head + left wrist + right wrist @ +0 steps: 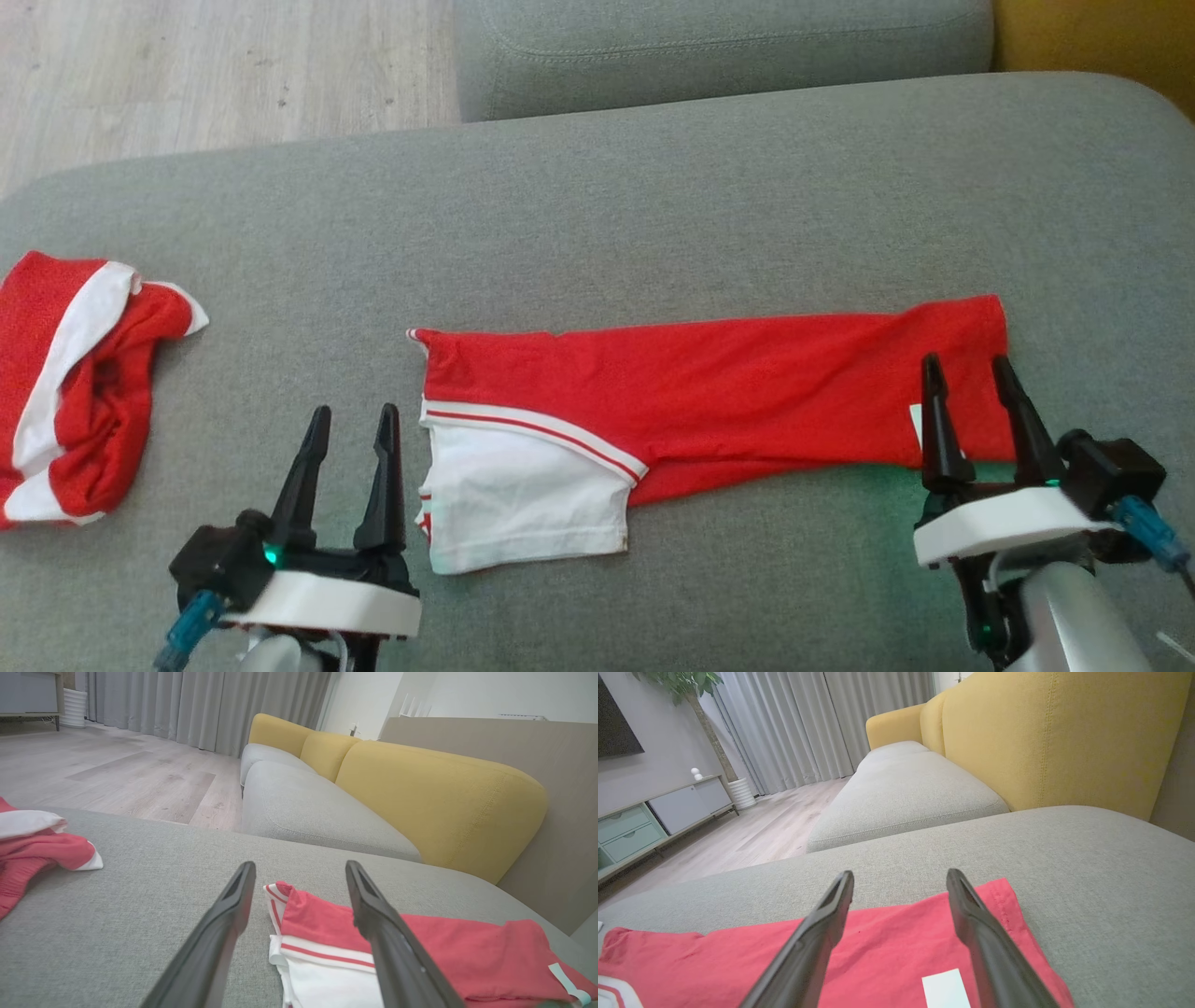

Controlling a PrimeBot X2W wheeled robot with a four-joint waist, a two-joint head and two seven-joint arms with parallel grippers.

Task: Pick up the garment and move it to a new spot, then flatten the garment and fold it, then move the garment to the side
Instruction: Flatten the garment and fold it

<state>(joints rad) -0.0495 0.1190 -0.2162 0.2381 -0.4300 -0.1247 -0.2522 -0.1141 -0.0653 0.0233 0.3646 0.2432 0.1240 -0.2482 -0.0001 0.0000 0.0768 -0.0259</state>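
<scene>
A red garment (709, 392) with a white, red-striped sleeve (523, 495) lies folded into a long band across the grey cushion (597, 205). My left gripper (353, 420) stands open just left of the sleeve end, empty; in the left wrist view its fingers (219, 933) straddle the garment's (420, 947) corner. My right gripper (966, 369) is open over the band's right end, by a white label (917, 425). From the right wrist the red cloth (887, 956) and label (945, 989) lie between and under the fingers (985, 942).
A second red and white garment (75, 383) lies crumpled at the cushion's left edge. Behind are another grey seat (719, 47), yellow backrests (434, 793) and wood floor (215, 65). A low cabinet (654, 816) stands across the room.
</scene>
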